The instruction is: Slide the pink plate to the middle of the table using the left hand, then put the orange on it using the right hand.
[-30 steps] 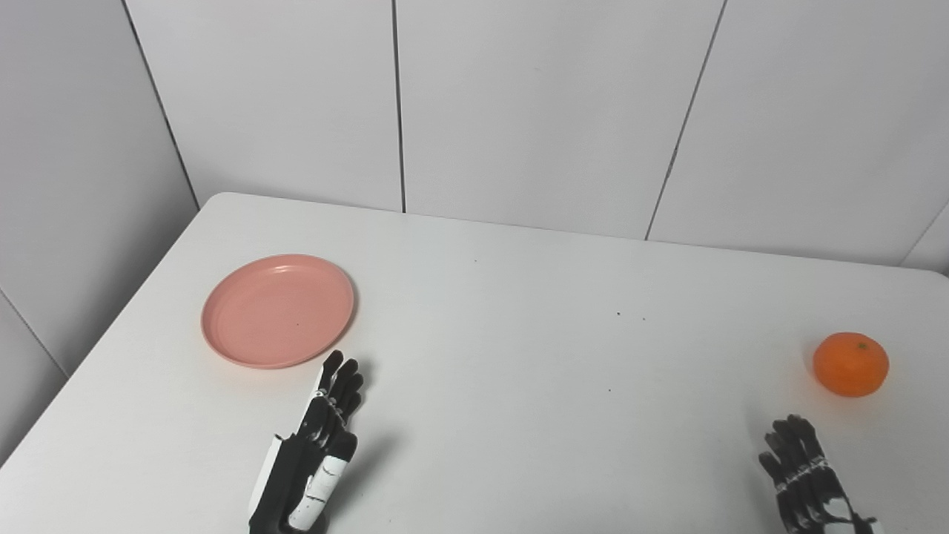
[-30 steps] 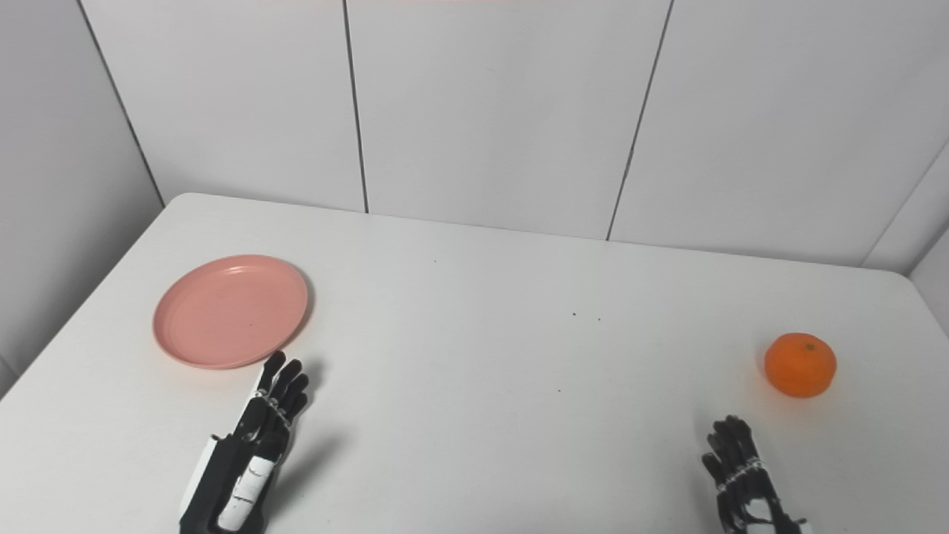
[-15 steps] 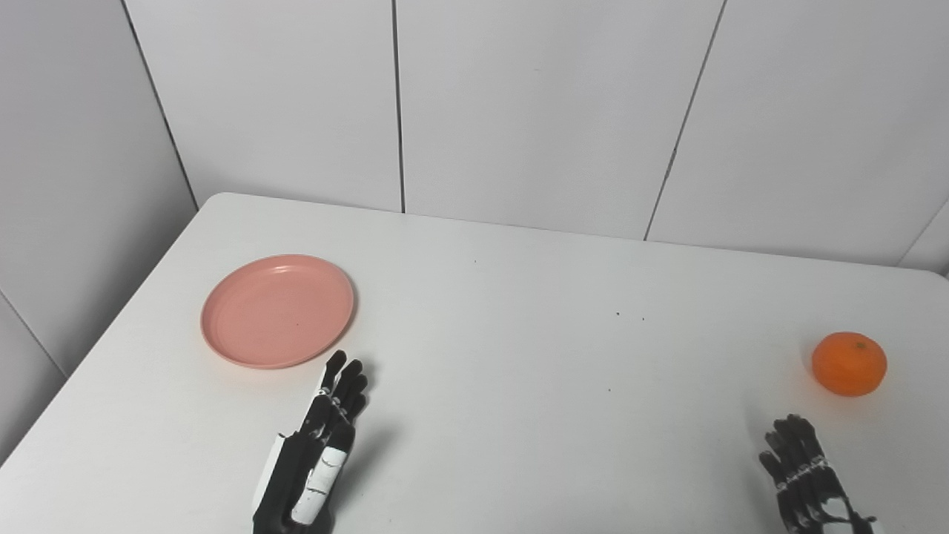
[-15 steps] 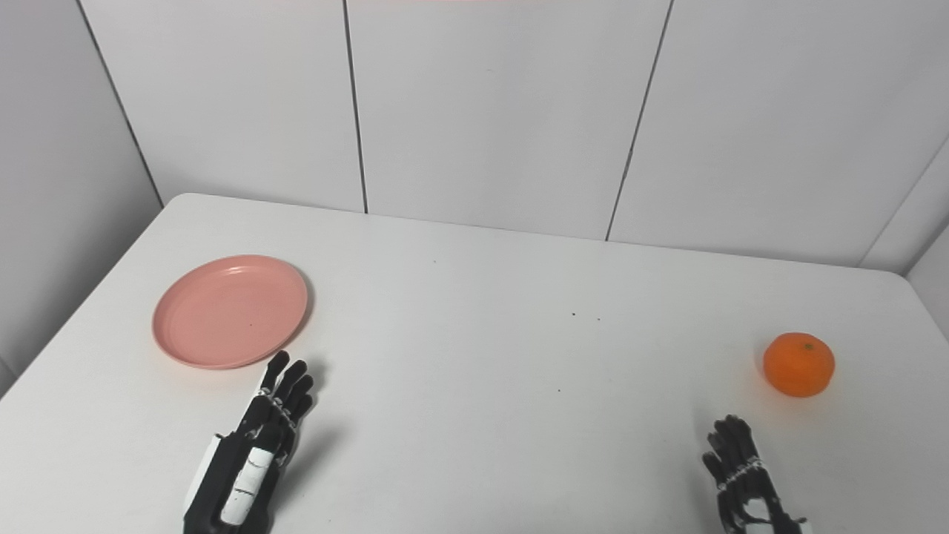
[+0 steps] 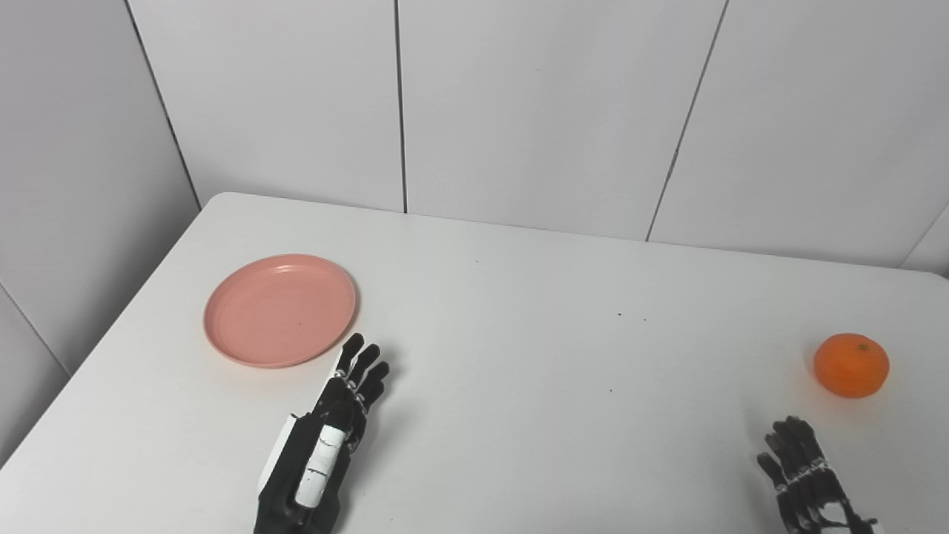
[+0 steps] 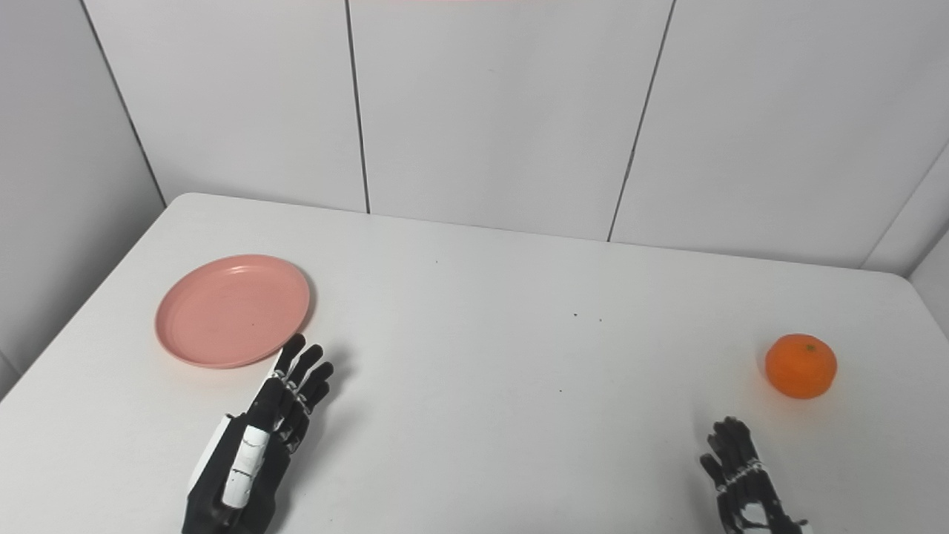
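Both hands empty: left hand (image 5: 326,437) seemingly just beside pink plate (image 5: 280,309).

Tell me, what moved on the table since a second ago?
Only the left hand moved: it crept forward and a little toward the middle, fingers stretched out beside the near edge of the pink plate. It holds nothing. The plate, the orange and the right hand stayed put. The tiny shift of everything is just the camera.

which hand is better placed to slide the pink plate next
Left. The left hand is open, its fingertips just short of the pink plate's near rim. The right hand sits far across the table, beside the orange.
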